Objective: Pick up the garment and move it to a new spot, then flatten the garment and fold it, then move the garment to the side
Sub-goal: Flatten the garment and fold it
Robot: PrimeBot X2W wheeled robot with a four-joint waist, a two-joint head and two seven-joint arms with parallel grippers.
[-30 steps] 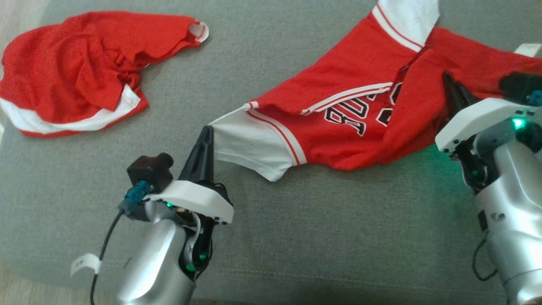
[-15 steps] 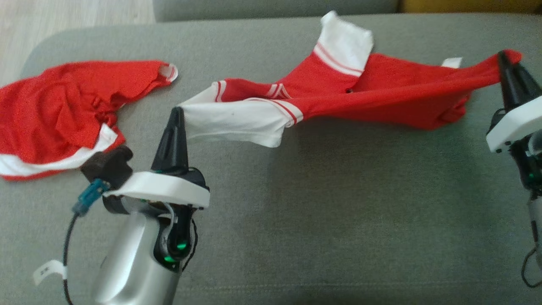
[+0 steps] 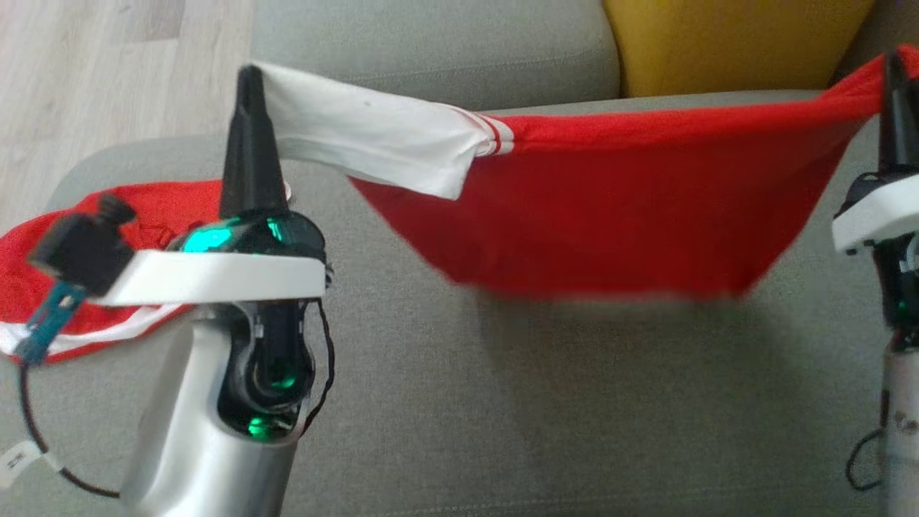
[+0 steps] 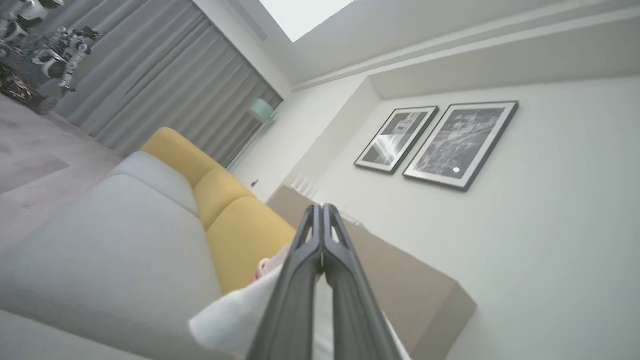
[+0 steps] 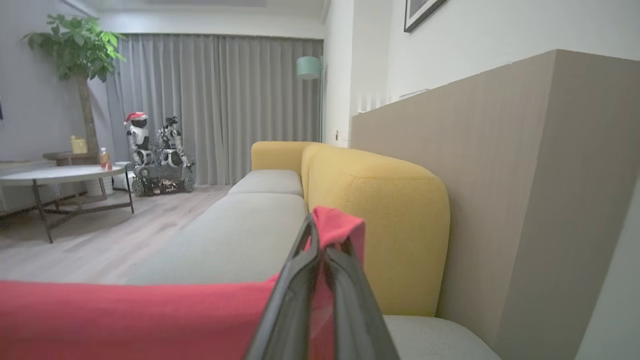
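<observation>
Red-and-white fabric garment hangs stretched between your two grippers, above the grey fabric sofa seat. Your left gripper is clamped on its white sleeve and your right gripper on a red corner, fingers pointing roughly level. A second crumpled red garment lies at the seat's left end.

The garment hangs in the air over the sofa seat, stretched between two claws. The left claw pinches its left end and the right claw pinches its right end. The other garment lies on the seat at the far left. A back cushion stands behind the seat. The floor is off to the left.
</observation>
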